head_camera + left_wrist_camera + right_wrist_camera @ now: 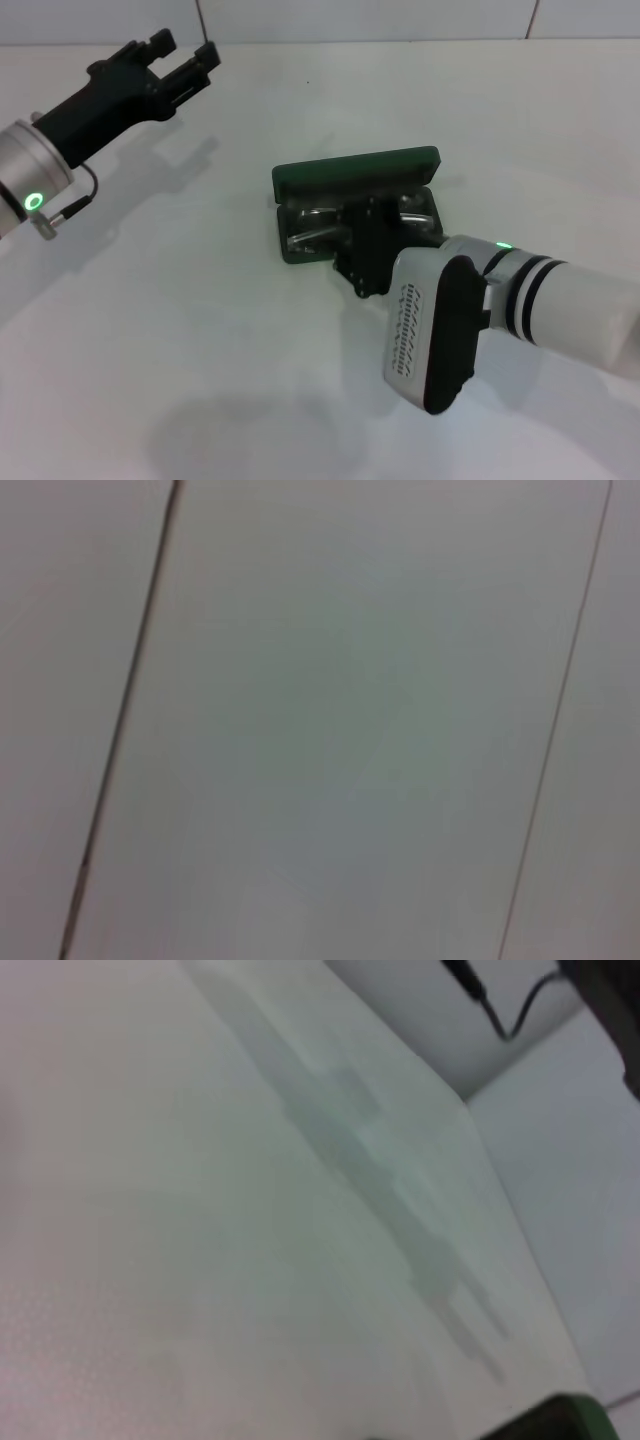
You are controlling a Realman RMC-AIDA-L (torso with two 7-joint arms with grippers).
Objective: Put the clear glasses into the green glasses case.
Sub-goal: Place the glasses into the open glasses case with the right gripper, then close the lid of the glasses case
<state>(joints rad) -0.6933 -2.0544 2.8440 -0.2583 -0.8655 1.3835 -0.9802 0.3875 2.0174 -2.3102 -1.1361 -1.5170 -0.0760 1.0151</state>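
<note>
The green glasses case (352, 172) lies open in the middle of the white table, its lid raised toward the back. A corner of the case (560, 1412) shows in the right wrist view. The clear glasses (312, 230) rest inside the case's dark tray, seen only as faint glints. My right gripper (368, 222) reaches down into the tray from the front right and covers its middle; I cannot tell whether it touches the glasses. My left gripper (186, 52) hangs open and empty in the air at the far left, well away from the case.
The white table (200, 330) spreads around the case. A tiled wall (380, 18) borders the back edge. The left arm's cable (505, 1012) appears in the right wrist view. The left wrist view shows only white panels with dark seams (120, 730).
</note>
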